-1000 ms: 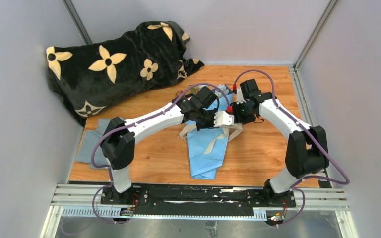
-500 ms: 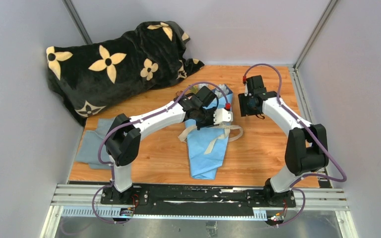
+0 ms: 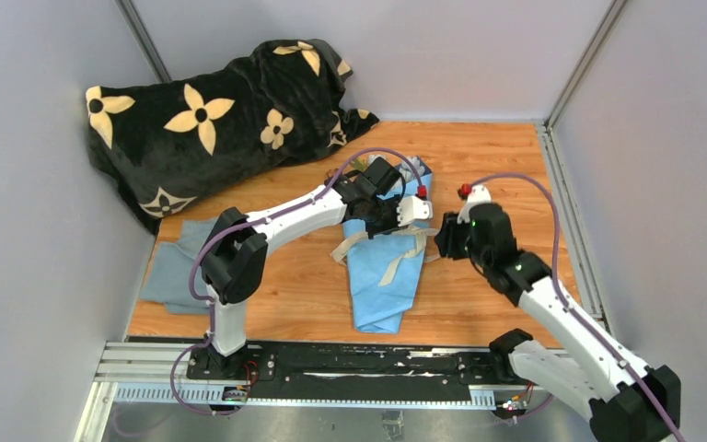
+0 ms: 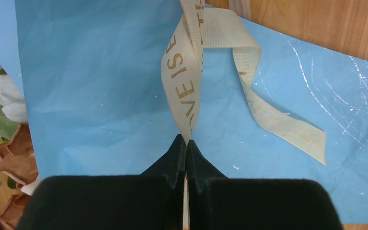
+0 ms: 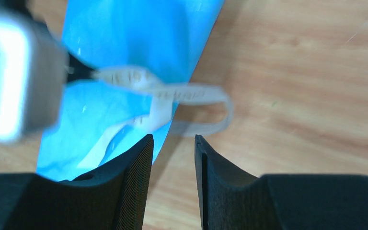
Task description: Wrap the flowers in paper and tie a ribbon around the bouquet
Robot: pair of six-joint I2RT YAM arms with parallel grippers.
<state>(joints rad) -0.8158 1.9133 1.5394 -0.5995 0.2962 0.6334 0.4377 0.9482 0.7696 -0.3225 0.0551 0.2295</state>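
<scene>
- Bouquet (image 3: 385, 276): lies near the middle of the wooden table (image 3: 488, 285), blooms toward 12 o'clock, narrow end toward 6 o'clock.
- Paper (image 4: 100, 86): light blue, creased, folded into a cone around the stems.
- Flowers (image 4: 12, 111): white petals, green leaves and brown bits show past the paper's edge at 9 o'clock in the left wrist view.
- Ribbon (image 4: 184, 81): beige with gold lettering, draped across the cone; one loop lies on the wood at 3 o'clock, another at 9 o'clock.
- Left gripper (image 4: 186, 146): fingertips pinched together on a strand of the ribbon, above the paper.
- Right gripper (image 5: 174, 158): at 3 o'clock of the bouquet, jaws partly apart, nothing between them; the ribbon loop lies just ahead.
- Cloth (image 3: 170, 272): grey-blue, at the table's 9 o'clock edge.
- Blanket (image 3: 212, 120): black with cream flower prints, heaped at 10 o'clock.
</scene>
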